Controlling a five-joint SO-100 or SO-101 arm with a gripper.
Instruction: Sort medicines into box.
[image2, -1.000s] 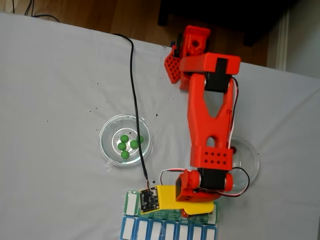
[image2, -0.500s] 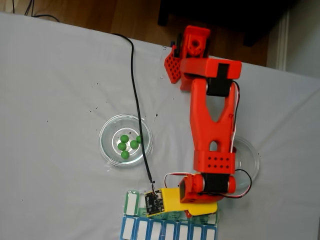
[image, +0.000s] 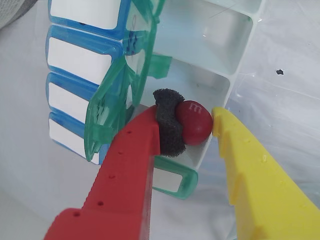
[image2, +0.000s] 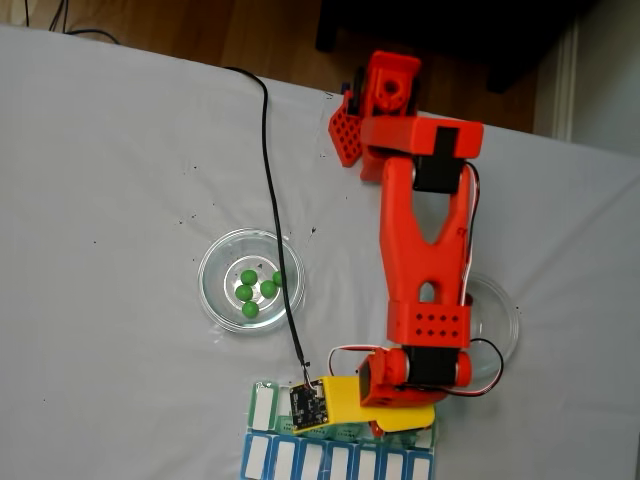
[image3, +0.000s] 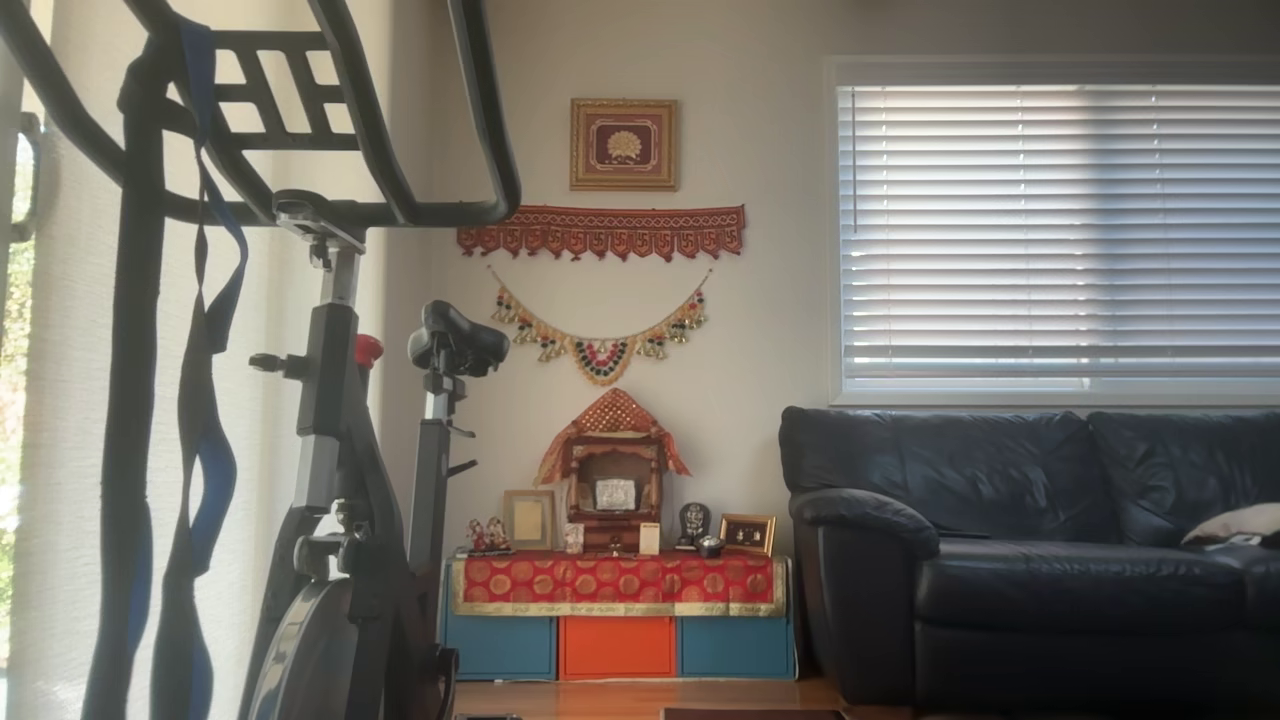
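Observation:
In the wrist view my gripper (image: 191, 125) is shut on one dark red medicine (image: 194, 119), pinched between the black foam pad of the red finger (image: 130, 165) and the tip of the yellow finger (image: 250, 170). The ball hangs just over an open white compartment of the box (image: 239, 47), whose translucent green lid (image: 122, 100) stands up to the left. In the fixed view the gripper (image2: 378, 425) is down on the box (image2: 264, 405) at the bottom edge. Several green medicines (image2: 256, 290) lie in a glass dish.
The round glass dish (image2: 218, 262) stands left of the arm, and a second dish (image2: 500, 318) is half hidden behind the orange arm (image2: 420, 250). A black cable (image2: 268, 180) crosses the white cloth. A blue-lidded row (image2: 300, 462) adjoins the box.
From one second ago to half a second ago the wrist dropped and tilted slightly toward the box. Nothing has visibly moved since then.

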